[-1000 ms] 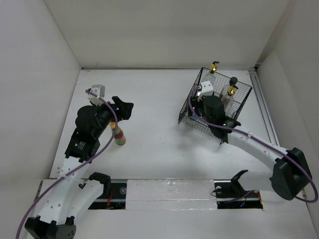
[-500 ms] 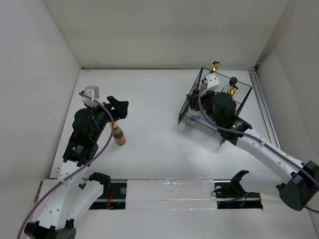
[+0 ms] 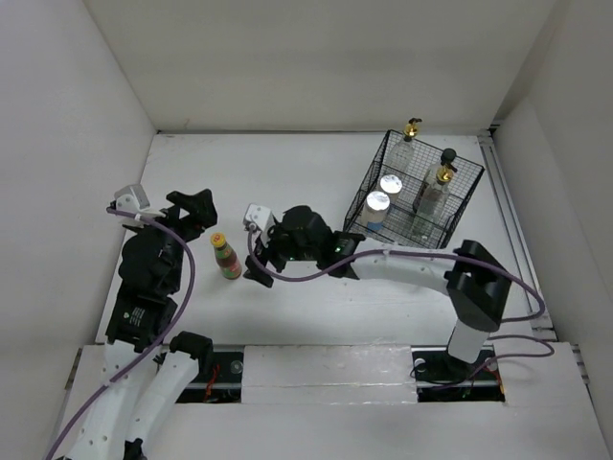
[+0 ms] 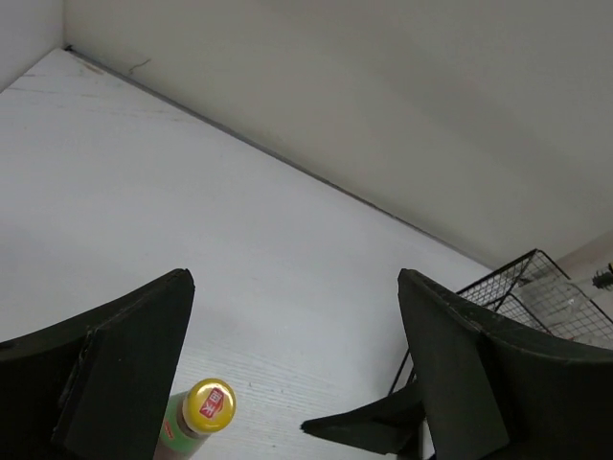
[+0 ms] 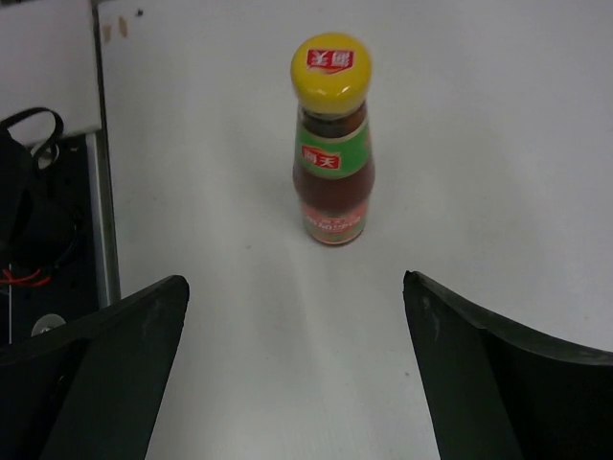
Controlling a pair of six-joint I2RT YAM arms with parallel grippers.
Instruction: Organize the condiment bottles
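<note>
With the black wire basket (image 3: 462, 184) well apart, the upright yellow-capped, green-labelled sauce bottle (image 5: 332, 144) stands between the left gripper (image 4: 295, 283) and right gripper (image 5: 294, 287), both spread wide and holding nothing.

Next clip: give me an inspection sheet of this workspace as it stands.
Surface: white table.
Job's things: sauce bottle upright on the table; two silver-lidded jars and three taller bottles inside the wire basket.
Clutter: nothing seen.
End effectors: left end effector open, near the sauce bottle, not touching; right end effector open, aimed at it, apart.
Cables: purple cables along both arms.
Surroundings: white walls on three sides.
</note>
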